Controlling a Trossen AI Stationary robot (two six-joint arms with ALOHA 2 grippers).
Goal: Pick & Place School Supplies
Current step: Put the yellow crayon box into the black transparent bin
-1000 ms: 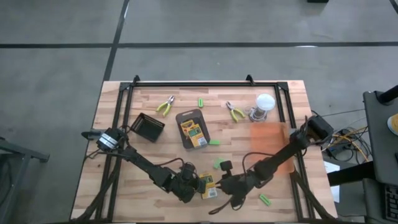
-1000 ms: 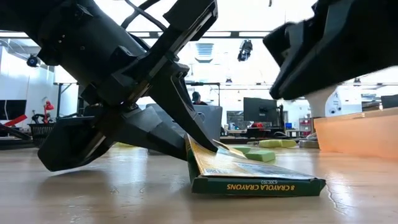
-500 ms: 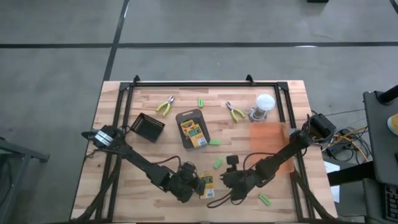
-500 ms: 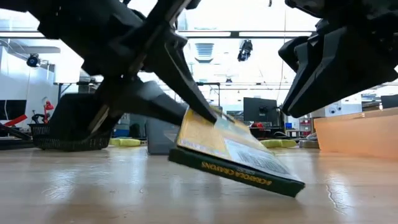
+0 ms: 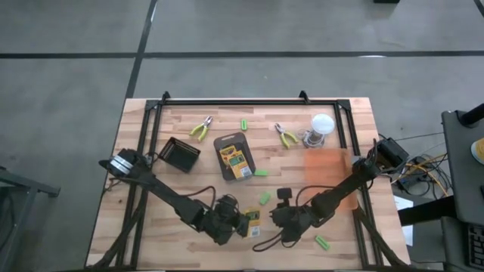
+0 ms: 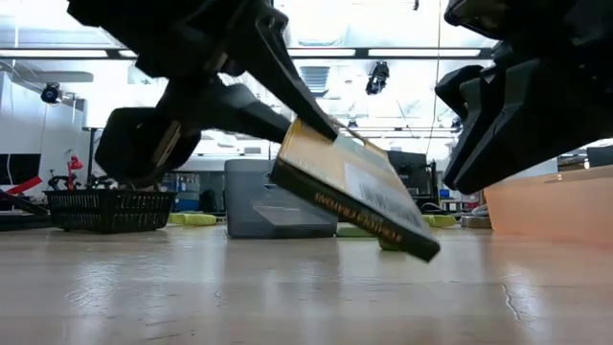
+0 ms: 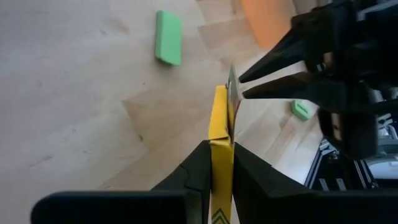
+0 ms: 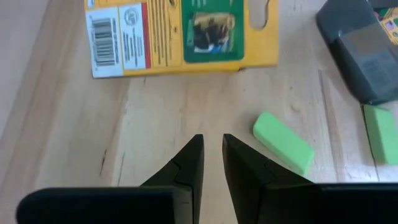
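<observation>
I have the left gripper [image 5: 243, 224] down at the near edge of the table, about six o'clock from the dark grey tray [image 5: 234, 156] in the high view. Its fingers [image 7: 200, 168] are pinched tight on the thin edge of a crayon box [image 6: 350, 188], and in the low view the box hangs tilted, clear of the wood, its right side dipping toward the table.

The right gripper [image 5: 270, 229] sits just at three o'clock of that box, fingers nearly together with only a slim gap, holding nothing. Its tips point at the box without touching it, as far as I can tell.

What matters for my next move: the tray lies at roughly twelve o'clock from the held box, well apart, and it already carries another crayon box [image 5: 236, 160]. The held box's long axis runs from the near side of the table toward the far side, so I judge it already roughly lines up with the tray's long side. The left arm owns this carry; the right should back off toward three o'clock.

A green stick [image 5: 265, 199] lies between the held box and the tray, slightly to the one o'clock side, so I'd lift over it.
</observation>
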